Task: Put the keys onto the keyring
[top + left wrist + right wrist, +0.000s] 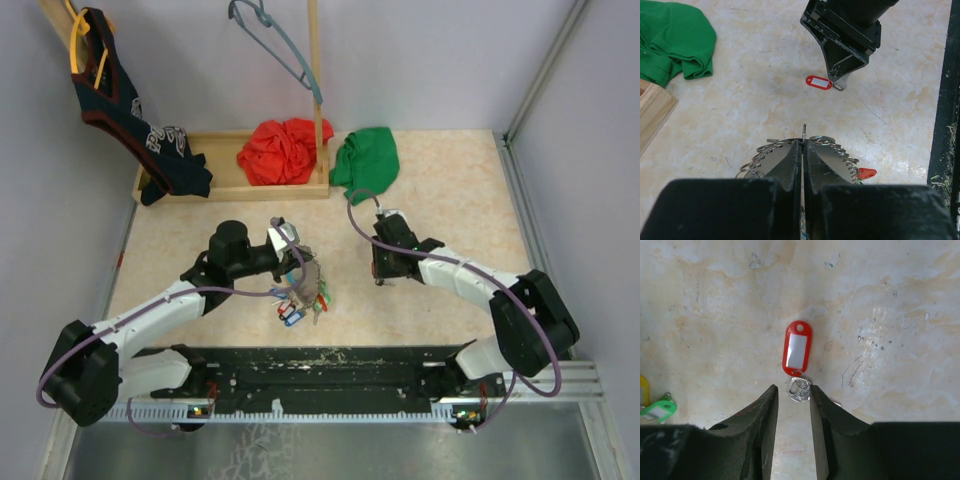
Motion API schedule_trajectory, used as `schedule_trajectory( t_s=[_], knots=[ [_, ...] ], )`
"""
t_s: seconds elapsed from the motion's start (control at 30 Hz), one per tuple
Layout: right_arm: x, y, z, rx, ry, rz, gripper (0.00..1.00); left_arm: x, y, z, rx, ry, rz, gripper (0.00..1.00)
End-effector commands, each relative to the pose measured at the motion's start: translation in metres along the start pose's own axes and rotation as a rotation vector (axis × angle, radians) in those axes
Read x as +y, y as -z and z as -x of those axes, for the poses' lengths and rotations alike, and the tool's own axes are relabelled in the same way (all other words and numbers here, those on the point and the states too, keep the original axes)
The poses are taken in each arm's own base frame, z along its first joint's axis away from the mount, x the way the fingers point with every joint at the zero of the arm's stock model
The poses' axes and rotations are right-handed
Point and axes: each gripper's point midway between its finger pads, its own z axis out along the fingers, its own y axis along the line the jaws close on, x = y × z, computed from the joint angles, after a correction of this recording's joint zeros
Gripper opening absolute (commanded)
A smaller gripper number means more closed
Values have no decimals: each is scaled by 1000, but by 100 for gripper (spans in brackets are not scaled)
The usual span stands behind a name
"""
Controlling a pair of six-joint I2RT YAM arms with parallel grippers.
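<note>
The overhead view alone shows the whole layout. The left gripper (308, 257) is over the middle of the table (450, 180), with the bunch of keys (300, 305) hanging from it, their coloured tags fanned out towards the near edge. The right gripper (383, 270) points down at the table just to the right. A red cloth (283, 150) lies in a wooden tray (225, 190) at the back, with a green cloth (367, 157) beside it.

The left wrist view shows what the overhead view blurs. The left gripper (803, 145) is pinched tight on a thin metal wire of the keyring (804, 130), which pokes up between the fingertips. Small split rings are strung out on both sides, and one red tag (866, 173) sticks out on the right.

Only the right wrist view makes the loose key plain. A red-tagged key (798, 347) lies flat on the table, apart from the bunch. Its small metal key sits at the tips of the right gripper (793, 392). The jaws stand at a narrow gap around the key, and I cannot tell whether they touch it. Green (657, 410) and yellow (642, 390) tags show at the left edge.
</note>
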Motion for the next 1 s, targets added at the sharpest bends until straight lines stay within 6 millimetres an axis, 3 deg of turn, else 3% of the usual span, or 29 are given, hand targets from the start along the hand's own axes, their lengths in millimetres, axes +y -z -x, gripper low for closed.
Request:
schedule_trajectory(
  t_s=[0.0, 0.4, 0.97],
  knots=[
    [10, 19, 34, -77, -23, 23, 34, -1, 1, 25, -77, -40, -7, 0],
    [8, 1, 24, 61, -12, 66, 34, -1, 1, 25, -77, -40, -9, 0],
    [6, -13, 17, 111, -33, 91, 24, -1, 1, 25, -75, -42, -5, 0]
  ],
)
